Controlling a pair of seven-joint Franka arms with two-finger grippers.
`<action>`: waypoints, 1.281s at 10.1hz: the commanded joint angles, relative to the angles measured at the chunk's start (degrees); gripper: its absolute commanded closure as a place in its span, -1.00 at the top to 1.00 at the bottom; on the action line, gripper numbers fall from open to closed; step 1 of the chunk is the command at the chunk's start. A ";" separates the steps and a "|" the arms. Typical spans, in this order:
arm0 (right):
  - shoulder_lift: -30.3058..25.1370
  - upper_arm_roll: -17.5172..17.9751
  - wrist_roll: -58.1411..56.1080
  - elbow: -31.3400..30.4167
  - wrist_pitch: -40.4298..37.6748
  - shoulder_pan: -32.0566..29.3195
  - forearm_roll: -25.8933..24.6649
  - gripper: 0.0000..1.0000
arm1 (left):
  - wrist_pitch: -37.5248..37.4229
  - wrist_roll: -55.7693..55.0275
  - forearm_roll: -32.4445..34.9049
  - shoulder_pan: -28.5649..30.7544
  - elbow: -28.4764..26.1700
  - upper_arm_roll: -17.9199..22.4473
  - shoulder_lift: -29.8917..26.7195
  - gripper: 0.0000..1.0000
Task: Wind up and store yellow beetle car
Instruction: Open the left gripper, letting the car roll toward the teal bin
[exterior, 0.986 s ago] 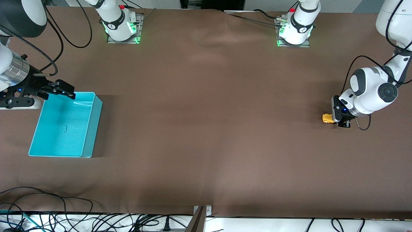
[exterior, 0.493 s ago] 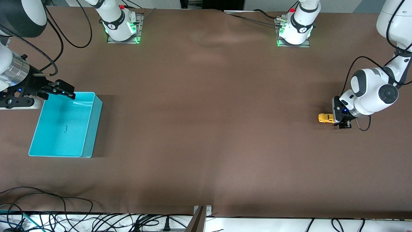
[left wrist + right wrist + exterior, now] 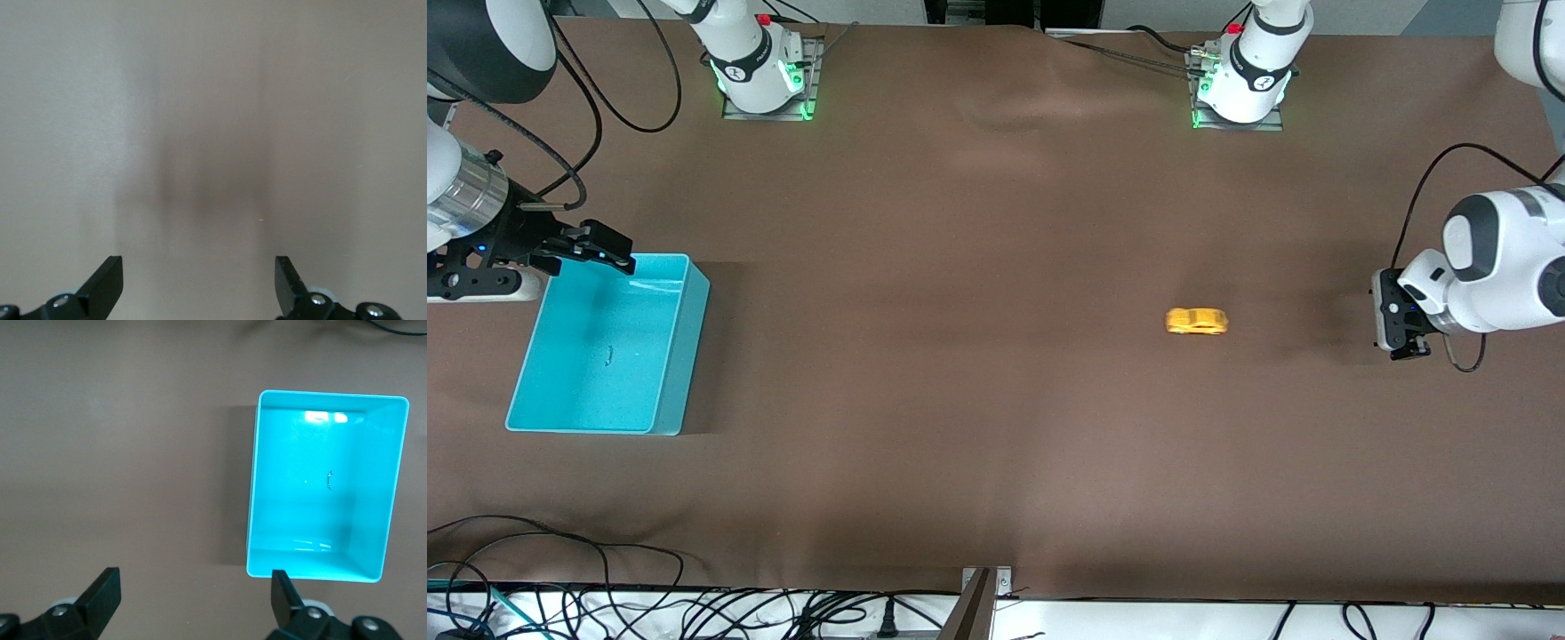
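Standing loose on the bench [image 3: 996, 462], the yellow beetle car [image 3: 1197, 321] is well apart from the turquoise bin [image 3: 676, 356] (storing not yet done). Left gripper [image 3: 1398, 331], jaws apart, holds nothing; right gripper [image 3: 596, 249] waits, jaws apart, over the bin's edge. Next: regrasp the car.

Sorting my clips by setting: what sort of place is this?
Probably a robotics lab: a brown-covered table with two bolted-down arms, loose cables along its edge, and only a toy car and a turquoise bin on it.
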 commanded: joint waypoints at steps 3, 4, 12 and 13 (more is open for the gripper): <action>-0.47 0.12 -0.23 -0.02 0.26 -0.23 0.86 1.00 | -17.29 -12.79 -1.03 0.12 9.78 -2.38 -1.41 1.00; -0.55 0.12 -0.15 -0.02 0.00 -0.32 0.86 1.00 | -19.92 -15.42 -1.03 0.03 11.37 -2.38 -1.94 1.00; -0.91 0.21 0.12 0.15 -0.18 -0.23 0.95 1.00 | -34.61 -35.98 -3.14 0.03 23.14 -3.17 -2.38 1.00; -0.91 0.30 0.21 0.33 0.08 -0.23 1.12 1.00 | -36.19 -39.93 -3.14 0.03 25.51 -4.65 -2.38 1.00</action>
